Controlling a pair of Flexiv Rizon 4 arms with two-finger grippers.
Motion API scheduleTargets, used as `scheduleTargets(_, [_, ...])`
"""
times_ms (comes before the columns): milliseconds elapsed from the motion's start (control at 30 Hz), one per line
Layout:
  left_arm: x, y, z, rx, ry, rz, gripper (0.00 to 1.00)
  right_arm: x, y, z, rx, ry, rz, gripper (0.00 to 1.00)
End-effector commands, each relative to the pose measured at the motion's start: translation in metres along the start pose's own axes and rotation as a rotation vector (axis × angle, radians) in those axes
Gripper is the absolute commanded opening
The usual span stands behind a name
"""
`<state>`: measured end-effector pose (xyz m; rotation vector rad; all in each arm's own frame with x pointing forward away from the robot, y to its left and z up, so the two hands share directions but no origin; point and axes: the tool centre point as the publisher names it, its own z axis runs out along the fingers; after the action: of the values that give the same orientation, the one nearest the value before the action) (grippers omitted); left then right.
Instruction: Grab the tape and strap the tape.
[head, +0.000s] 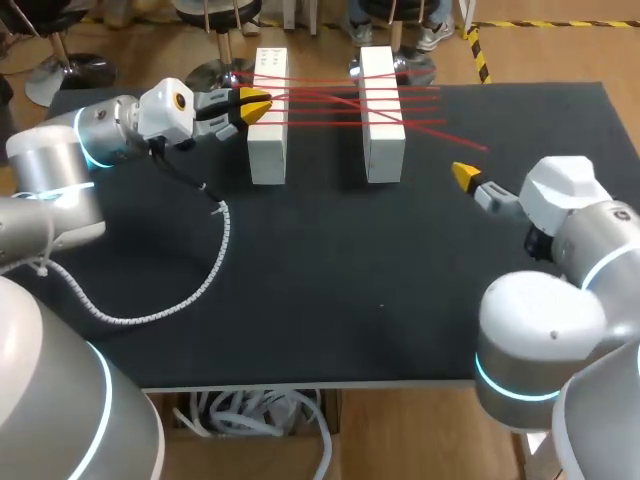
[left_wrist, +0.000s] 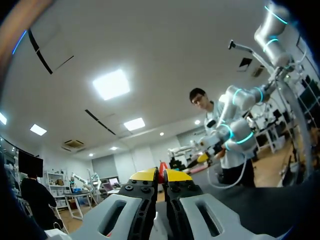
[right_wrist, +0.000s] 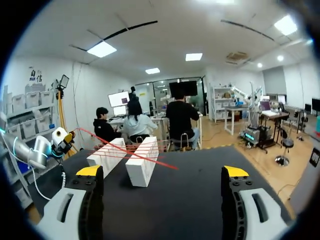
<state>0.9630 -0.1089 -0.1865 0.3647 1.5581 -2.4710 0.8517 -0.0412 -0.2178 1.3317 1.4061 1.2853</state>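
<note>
Presently, the red tape (head: 330, 100) runs in several strands between two white blocks standing upright on the black table (head: 330, 280). The strands cross the gap from the left block (head: 266, 155) to the right block (head: 384, 150); some lie level, others slant and cross one another. Several strands carry on past the right block and end over the table surface.

Left gripper (head: 255, 103): positioned against the upper outer side of the left block, at the point where the strands meet. In the left wrist view the left gripper (left_wrist: 161, 176) has its yellow fingertips (left_wrist: 145, 175) drawn almost together, with a sliver of red tape (left_wrist: 161, 169) pinched between them. Finding: closed and gripping the tape.

Right gripper (head: 467, 178): held over the table beside the right block and clear of it, near the loose end of the farthest-reaching strand but not touching it. In the right wrist view the right gripper (right_wrist: 162, 172) has its fingers standing wide apart with only bare table between them. Finding: open and holding nothing. Ahead of it in that view are the right block (right_wrist: 142, 162), the left block (right_wrist: 106, 152) beyond, the red tape (right_wrist: 145, 155) across both, and the left gripper (right_wrist: 67, 137) at the far side.

Other item: a white coiled cable (head: 226, 238) trails from the left arm (head: 60, 170) and loops over the table, well apart from the blocks
</note>
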Motion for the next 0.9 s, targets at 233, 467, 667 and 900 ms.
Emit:
scheduleTargets(233, [0.000,0.001,-0.001,0.003,0.001,0.001,0.00,0.007,-0.006,0.003,-0.043,-0.038,-0.016,1.00])
scheduleTargets(467, [0.000,0.001,-0.001,0.003,0.001,0.001,0.00,0.007,-0.006,0.003,-0.043,-0.038,-0.016,1.00])
scheduleTargets(667, [0.000,0.001,-0.001,0.003,0.001,0.001,0.00,0.010,-0.016,0.015,0.210,-0.123,0.304,1.00])
scheduleTargets(900, [0.000,0.001,-0.001,0.003,0.001,0.001,0.00,0.016,-0.026,0.016,0.324,-0.143,0.613,1.00])
